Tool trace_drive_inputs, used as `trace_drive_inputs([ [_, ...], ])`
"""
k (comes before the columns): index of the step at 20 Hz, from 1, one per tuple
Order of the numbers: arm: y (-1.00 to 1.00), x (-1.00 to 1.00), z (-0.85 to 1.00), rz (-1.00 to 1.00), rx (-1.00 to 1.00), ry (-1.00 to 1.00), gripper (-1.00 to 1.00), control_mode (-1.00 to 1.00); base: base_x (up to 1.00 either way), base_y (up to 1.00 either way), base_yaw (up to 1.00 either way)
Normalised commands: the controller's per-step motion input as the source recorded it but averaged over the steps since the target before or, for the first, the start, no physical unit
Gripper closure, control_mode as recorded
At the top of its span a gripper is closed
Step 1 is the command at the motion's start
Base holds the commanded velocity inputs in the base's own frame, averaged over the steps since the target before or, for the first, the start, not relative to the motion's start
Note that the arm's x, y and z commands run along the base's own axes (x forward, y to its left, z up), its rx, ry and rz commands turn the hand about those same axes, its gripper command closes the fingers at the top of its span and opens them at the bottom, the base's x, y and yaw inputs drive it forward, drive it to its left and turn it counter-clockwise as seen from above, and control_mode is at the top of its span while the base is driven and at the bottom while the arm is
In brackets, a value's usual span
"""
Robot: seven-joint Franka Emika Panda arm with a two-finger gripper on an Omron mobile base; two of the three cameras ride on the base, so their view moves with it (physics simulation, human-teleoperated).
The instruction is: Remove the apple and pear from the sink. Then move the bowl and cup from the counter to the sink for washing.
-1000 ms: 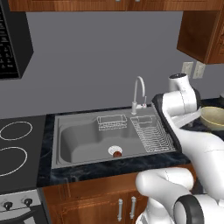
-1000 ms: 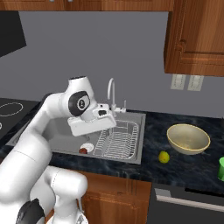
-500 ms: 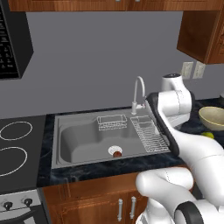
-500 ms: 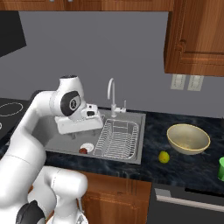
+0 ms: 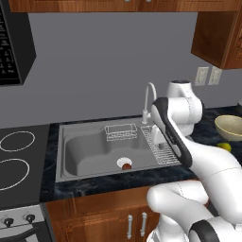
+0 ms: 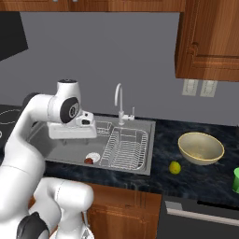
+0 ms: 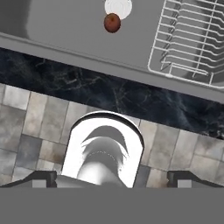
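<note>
Nearest the base, along the front edge of the dark speckled surface [image 6: 196, 179], sits the pear [image 6: 175, 167], yellow-green, well clear of the sink [image 6: 70, 154] rim. Just behind and to its right stands the bowl [image 6: 200, 147], upright, pale tan. At the far right edge pokes in a bright green cup [image 6: 236, 179], partly cut off.

Down in the basin lies the apple [image 5: 126, 166], dark red, touching the near side of the round drain [image 5: 124, 162]. Right of it rests a wire rack [image 6: 125, 148]; a smaller wire basket [image 5: 121, 132] hangs at the back wall of the basin, beside the curved faucet [image 5: 148, 100].

Above the basin hangs the hand [image 6: 89, 125], spread fully wide, grasping nothing, pointing downward.
</note>
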Motion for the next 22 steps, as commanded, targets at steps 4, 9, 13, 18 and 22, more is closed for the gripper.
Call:
trace_drive_inputs([
  [4,0.45,0.09,-0.01,-0.06,0.12,0.00,-1.00,-1.00,0.00,0.00,0.00],
  [9,0.33,0.14,-0.03,-0.04,0.06,0.00,-1.00,-1.00,0.00,0.00,0.00],
  [13,0.31,0.13,-0.07,-0.07,0.00,0.00,-1.00,-1.00,0.00,0.00,0.00],
  [18,0.29,0.16,-0.12,-0.10,0.00,0.00,-1.00,-1.00,0.00,0.00,0.00],
  [22,0.21,0.25,-0.16,-0.12,-0.01,0.00,-1.00,-1.00,0.00,0.00,0.00],
])
